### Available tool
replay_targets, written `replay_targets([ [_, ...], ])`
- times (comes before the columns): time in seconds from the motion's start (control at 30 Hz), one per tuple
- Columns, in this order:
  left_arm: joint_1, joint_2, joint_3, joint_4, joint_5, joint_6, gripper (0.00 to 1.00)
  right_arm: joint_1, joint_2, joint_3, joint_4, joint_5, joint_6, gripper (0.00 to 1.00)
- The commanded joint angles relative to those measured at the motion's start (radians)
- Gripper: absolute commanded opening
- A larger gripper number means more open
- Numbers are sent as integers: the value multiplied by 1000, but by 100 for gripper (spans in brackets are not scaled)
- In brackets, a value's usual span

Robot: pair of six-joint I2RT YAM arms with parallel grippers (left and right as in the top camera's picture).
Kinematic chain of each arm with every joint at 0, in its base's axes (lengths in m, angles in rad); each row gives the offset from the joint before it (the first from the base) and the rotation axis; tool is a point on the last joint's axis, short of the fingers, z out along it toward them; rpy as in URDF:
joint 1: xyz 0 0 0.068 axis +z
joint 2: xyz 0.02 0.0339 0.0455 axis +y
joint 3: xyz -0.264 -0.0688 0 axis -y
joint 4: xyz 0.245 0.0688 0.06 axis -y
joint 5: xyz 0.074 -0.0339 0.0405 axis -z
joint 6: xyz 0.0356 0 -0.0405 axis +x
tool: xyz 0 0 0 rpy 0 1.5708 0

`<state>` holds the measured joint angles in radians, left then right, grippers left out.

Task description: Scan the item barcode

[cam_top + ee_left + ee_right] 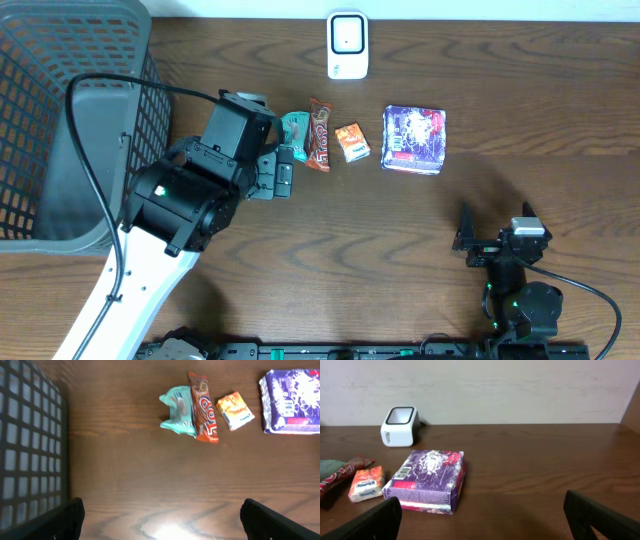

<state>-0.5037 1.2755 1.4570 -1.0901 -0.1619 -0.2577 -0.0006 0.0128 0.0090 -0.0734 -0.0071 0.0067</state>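
Step in hand looks like approach, pre-grasp. Nothing picked yet.

Left tool [160,515]: fingers wide apart, empty, hanging over bare wood at the bottom of its wrist view. Arm body sits left of centre in the overhead view, just beside the item row.

Right tool [480,515]: also spread wide, empty, parked lower right of the overhead frame, well apart from the items.

Items in a row, centre top of the overhead view: teal packet [179,410], red-brown snack bar [204,407] touching it, small orange tissue pack [236,410] just beside, purple box [414,139] further right. All flat on the surface. Scanner [347,45], white, stands at the top centre edge, near the row.

Which item gets scanned: cannot tell. No barcode readable from here.

Next move, my read: left arm advances to the teal packet or bar, closes on one item without dragging its neighbour, lifts, turns the barcode face toward the scanner window.

Surface [520,90]: dark wood grain. Grey mesh basket [60,120] upper left. Plain pale wall [520,390] behind the far edge.
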Motion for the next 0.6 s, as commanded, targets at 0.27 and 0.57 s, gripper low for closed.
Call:
replay_targets([
  [0.27, -6, -2, -9, -26, 176, -55, 100, 8, -3, -3, -1, 2, -4, 99],
  [0.57, -6, -2, -9, -35, 177, -55, 100, 8, -3, -3, -2, 2, -4, 99],
])
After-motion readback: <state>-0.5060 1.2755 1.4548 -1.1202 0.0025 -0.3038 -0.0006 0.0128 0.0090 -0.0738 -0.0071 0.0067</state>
